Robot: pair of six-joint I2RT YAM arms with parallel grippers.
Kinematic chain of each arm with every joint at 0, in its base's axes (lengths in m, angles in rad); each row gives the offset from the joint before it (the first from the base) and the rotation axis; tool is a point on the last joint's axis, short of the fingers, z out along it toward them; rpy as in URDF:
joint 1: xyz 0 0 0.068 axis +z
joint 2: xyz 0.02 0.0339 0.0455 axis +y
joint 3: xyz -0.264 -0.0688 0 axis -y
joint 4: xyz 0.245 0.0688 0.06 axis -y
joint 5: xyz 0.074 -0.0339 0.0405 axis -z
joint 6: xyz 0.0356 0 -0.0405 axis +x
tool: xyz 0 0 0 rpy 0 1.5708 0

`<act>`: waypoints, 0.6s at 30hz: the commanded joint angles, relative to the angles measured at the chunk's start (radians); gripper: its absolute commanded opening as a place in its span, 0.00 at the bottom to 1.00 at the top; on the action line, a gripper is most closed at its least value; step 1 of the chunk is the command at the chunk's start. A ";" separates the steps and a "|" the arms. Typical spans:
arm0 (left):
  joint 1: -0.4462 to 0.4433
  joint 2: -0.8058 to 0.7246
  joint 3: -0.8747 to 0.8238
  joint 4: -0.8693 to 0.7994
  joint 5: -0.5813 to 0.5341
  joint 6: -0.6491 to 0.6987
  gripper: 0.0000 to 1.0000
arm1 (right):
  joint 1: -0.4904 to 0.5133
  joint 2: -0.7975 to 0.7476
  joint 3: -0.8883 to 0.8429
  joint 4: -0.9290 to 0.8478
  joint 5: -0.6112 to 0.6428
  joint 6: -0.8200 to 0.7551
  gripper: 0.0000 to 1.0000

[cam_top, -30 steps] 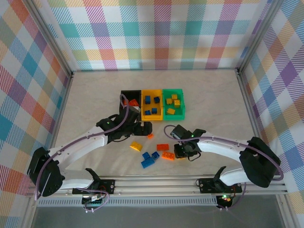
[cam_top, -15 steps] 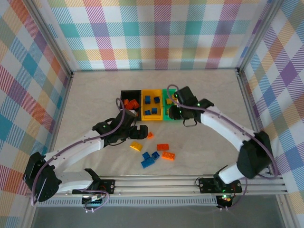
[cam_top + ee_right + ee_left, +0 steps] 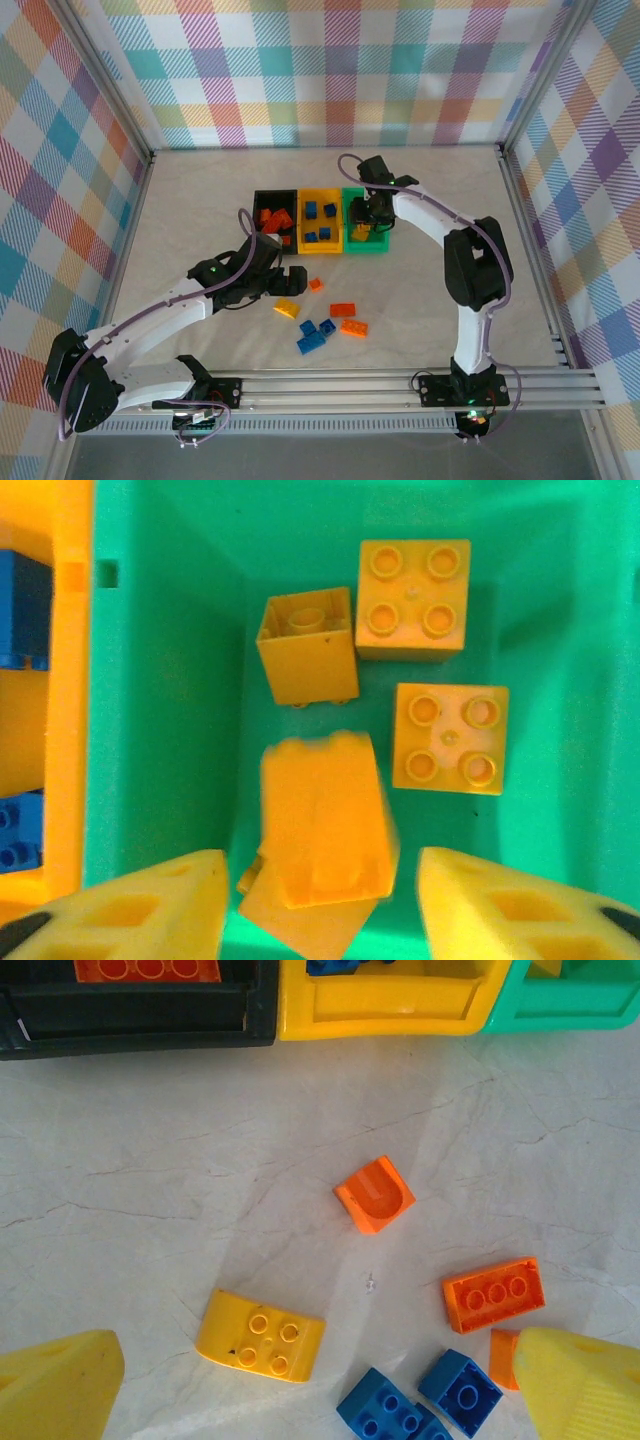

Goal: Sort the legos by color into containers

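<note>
The right pincer (image 3: 318,885) hangs spread wide over the green bin (image 3: 160,710), with a blurred yellow brick (image 3: 325,820) between its fingers, touching neither. The left pincer (image 3: 320,1390), also wide, hovers above loose legos (image 3: 493,1293) on the tabletop (image 3: 150,1160), on the near-edge side of the bins.

Bright, even diffuse light, soft shadows; yellow brick (image 3: 325,820) at lower centre of right wrist view motion-blurred.
</note>
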 commanded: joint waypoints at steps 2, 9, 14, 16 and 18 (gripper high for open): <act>0.008 -0.021 -0.017 -0.029 -0.014 -0.004 1.00 | -0.001 -0.087 0.010 0.010 -0.033 -0.007 0.60; 0.008 -0.009 -0.019 -0.029 0.011 0.017 1.00 | 0.047 -0.315 -0.208 0.074 -0.050 0.022 0.64; -0.012 0.048 -0.025 -0.034 0.042 0.029 0.92 | 0.127 -0.483 -0.411 0.111 -0.046 0.046 0.65; -0.032 0.085 -0.031 -0.029 0.049 0.031 0.92 | 0.148 -0.538 -0.482 0.124 -0.045 0.064 0.65; -0.051 0.126 -0.037 -0.027 0.045 0.028 0.91 | 0.158 -0.583 -0.537 0.135 -0.053 0.078 0.65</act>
